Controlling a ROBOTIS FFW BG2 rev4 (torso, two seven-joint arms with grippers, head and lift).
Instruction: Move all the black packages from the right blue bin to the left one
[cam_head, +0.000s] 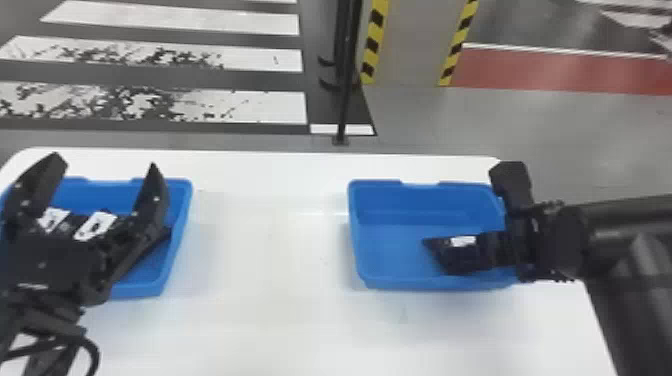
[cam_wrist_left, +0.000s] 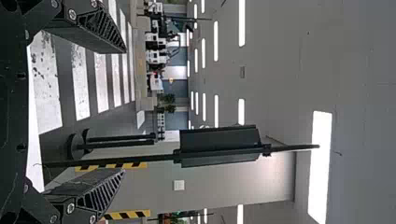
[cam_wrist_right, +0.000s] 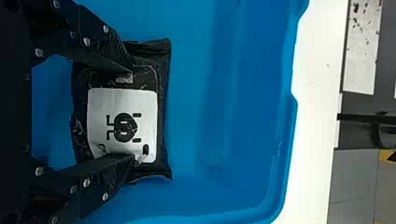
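Reaching in from three o'clock, the right gripper (cam_head: 475, 255) hangs over a black package (cam_wrist_right: 121, 123) in the right blue bin (cam_head: 425, 285), fingers parted; left gripper (cam_head: 106, 167), spread wide, points toward twelve o'clock

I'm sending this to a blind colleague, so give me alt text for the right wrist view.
The right gripper stands open over a black package with a white label, its fingertips apart across the label. The package lies in the right blue bin, and a white table shows beyond the rim.
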